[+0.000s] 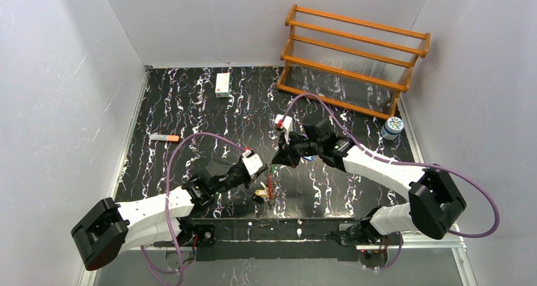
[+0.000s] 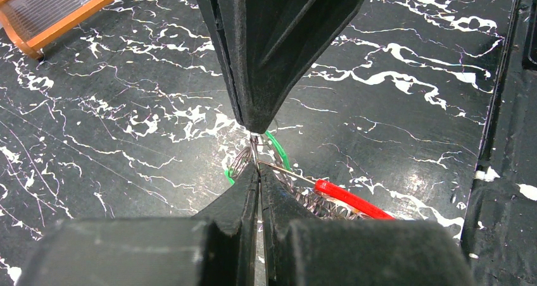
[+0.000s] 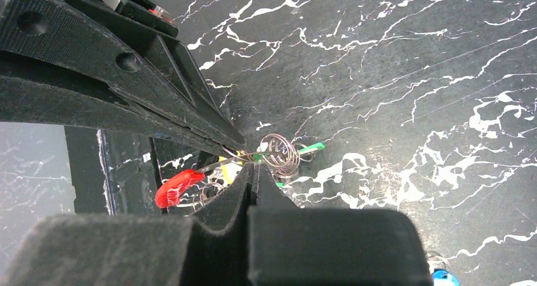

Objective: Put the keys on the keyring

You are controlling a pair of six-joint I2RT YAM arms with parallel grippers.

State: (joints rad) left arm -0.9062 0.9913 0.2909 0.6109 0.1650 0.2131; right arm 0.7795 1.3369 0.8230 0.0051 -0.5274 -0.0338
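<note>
My two grippers meet tip to tip above the near middle of the table. The left gripper (image 1: 266,168) (image 2: 258,166) is shut on the thin wire of the keyring (image 1: 270,186) (image 2: 297,177). A red-headed key (image 2: 351,199) (image 3: 179,186) and a cluster of small keys (image 1: 259,195) hang below. The right gripper (image 1: 275,164) (image 3: 253,166) is shut at the edge of the green key (image 2: 277,149) (image 3: 310,149), beside small coiled rings (image 3: 282,153). A blue key does not show clearly.
A wooden rack (image 1: 354,61) stands at the back right, with a blue-capped bottle (image 1: 392,128) beside it. A small white box (image 1: 222,84) lies at the back, and an orange-tipped marker (image 1: 166,137) at the left. A bit of blue (image 3: 443,278) shows at the frame's edge.
</note>
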